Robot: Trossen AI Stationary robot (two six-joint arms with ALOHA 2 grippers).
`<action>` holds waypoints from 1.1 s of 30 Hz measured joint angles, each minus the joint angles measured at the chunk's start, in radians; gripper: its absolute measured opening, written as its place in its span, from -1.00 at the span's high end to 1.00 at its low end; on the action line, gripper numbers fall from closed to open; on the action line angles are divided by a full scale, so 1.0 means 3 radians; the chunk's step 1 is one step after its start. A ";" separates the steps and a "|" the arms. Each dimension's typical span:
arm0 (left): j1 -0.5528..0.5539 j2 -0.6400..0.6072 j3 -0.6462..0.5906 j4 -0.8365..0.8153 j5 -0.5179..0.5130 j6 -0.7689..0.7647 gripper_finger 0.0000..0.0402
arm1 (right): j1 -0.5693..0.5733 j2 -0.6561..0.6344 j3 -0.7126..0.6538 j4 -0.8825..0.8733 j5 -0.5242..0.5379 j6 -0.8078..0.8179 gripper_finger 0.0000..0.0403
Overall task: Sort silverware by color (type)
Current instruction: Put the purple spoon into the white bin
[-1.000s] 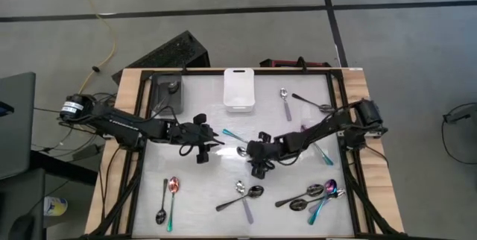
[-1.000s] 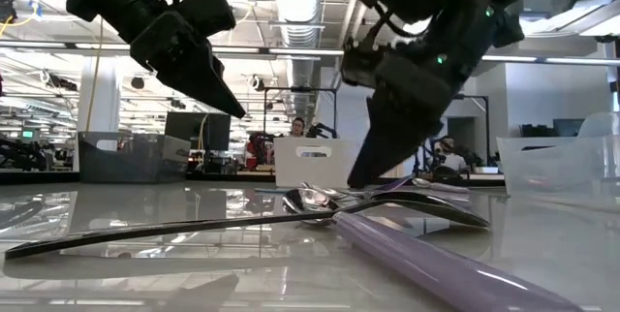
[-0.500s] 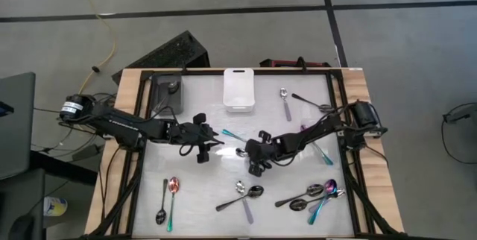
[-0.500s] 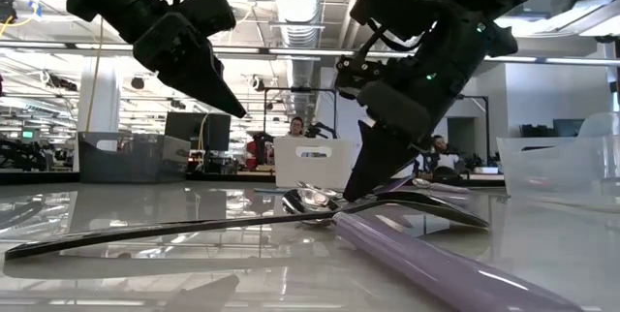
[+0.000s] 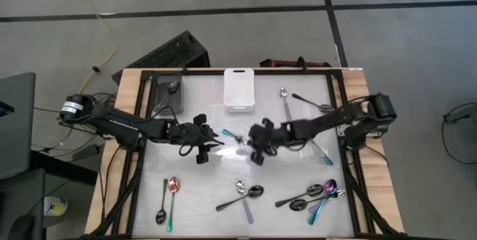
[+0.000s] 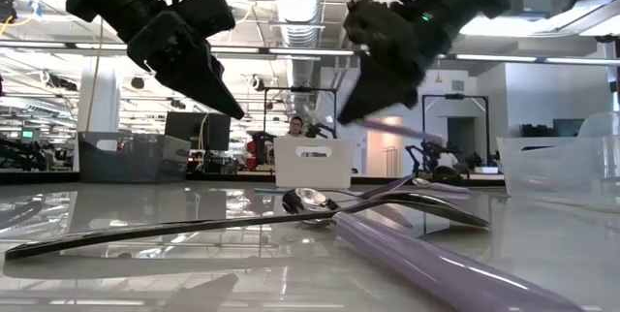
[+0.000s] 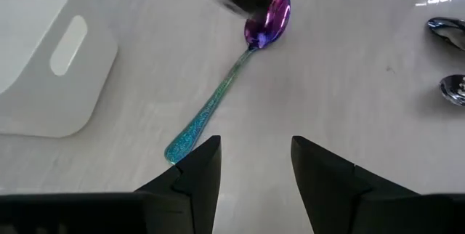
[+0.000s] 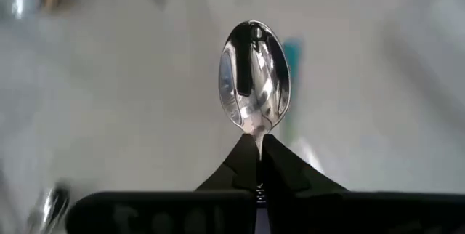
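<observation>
The right gripper [image 8: 259, 163] is clenched on the neck of a shiny silver spoon [image 8: 253, 74], held clear of the table [image 5: 209, 188] near its centre, bowl pointing forward. The spoon is judged light, stiff and slippery, best pinched at neck or handle. Its bowl is mirror-bright. To the left, the left gripper [image 7: 250, 163] hovers released beside an iridescent spoon [image 7: 231, 81].

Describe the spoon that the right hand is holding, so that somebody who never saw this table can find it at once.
Start at the white bin at the far edge of the table, then come toward the middle, where the right hand hangs above the surface. The silver spoon sticks out from its shut fingers, shiny bowl forward. Unlike the rainbow spoon lying nearby, it is off the table.
</observation>
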 joint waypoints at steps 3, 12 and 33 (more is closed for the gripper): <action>-0.0001 -0.0001 0.0000 -0.0005 0.0004 0.0000 0.24 | -0.0294 -0.0210 0.0001 0.0199 -0.0002 -0.0001 0.87; -0.0053 -0.0001 0.0000 0.0008 0.0002 -0.0036 0.24 | -0.1372 -0.0046 0.0437 0.0601 -0.0544 0.0375 0.86; -0.0159 -0.0001 0.0000 -0.0068 -0.0003 -0.0154 0.24 | -0.1799 0.1120 0.1453 0.0043 -0.0431 0.0677 0.77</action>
